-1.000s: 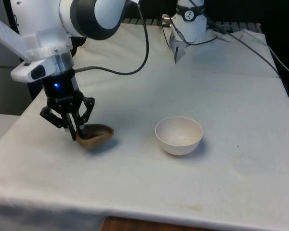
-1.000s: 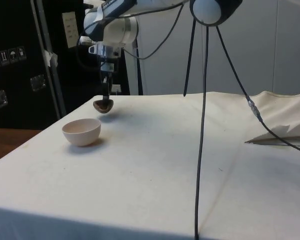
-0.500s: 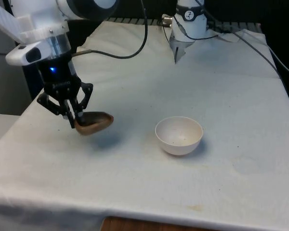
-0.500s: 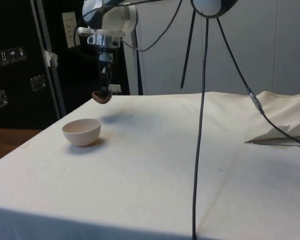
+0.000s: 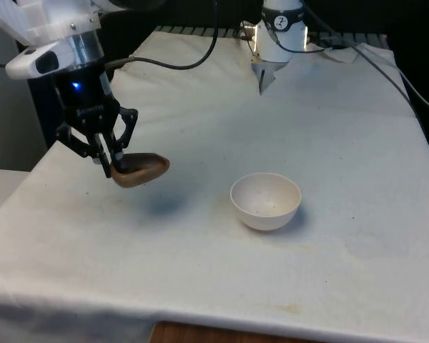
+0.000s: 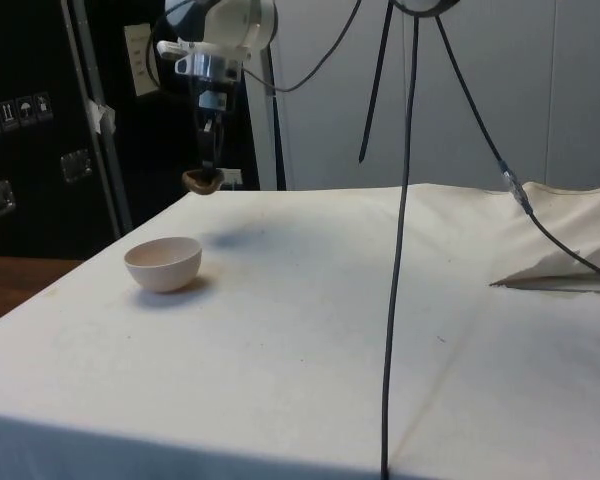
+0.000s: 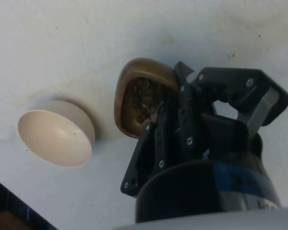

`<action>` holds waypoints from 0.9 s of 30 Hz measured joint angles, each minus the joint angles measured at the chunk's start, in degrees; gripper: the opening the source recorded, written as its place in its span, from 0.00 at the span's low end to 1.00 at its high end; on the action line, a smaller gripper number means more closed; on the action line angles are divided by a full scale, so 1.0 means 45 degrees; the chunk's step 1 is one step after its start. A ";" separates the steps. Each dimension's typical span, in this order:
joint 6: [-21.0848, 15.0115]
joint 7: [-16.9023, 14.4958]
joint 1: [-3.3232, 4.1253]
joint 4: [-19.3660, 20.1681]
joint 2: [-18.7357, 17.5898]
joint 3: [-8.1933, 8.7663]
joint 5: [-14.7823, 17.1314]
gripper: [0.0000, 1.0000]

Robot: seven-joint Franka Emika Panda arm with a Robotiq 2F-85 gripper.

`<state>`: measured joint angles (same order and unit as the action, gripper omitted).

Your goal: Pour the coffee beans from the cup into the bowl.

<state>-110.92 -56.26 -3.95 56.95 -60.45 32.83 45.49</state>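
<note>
My gripper point(image 5: 114, 166) is shut on the rim of a brown cup point(image 5: 139, 170) and holds it in the air above the cloth, at the front view's left. The cup point(image 6: 203, 180) hangs well above the table in the side view. Inside the cup point(image 7: 139, 96) dark coffee beans point(image 7: 143, 103) show, with one finger point(image 7: 159, 125) over the rim. A white bowl point(image 5: 265, 201) stands on the cloth to the front view's right of the cup, apart from it. The bowl point(image 7: 56, 139) looks empty inside, and it sits near the table's edge point(image 6: 163, 263).
A dark cable point(image 6: 398, 240) hangs down through the side view's middle. Folded white cloth point(image 6: 565, 250) lies at that view's right. The table's front edge point(image 5: 222, 314) runs below the bowl in the front view.
The gripper has lifted the cup off the cloth and carried it upward; its shadow now lies separate beneath it. The bowl has not moved.
</note>
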 measured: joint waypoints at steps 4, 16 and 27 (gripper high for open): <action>-0.0013 -0.0038 0.0076 0.0178 0.0127 0.0000 0.0000 0.01; -0.0013 -0.0064 0.0293 0.0573 0.0611 0.0000 0.0000 0.01; -0.0025 -0.0089 0.0458 0.0789 0.0828 0.0000 0.0000 0.01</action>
<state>-111.04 -56.67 -1.89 60.50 -56.72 32.83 45.49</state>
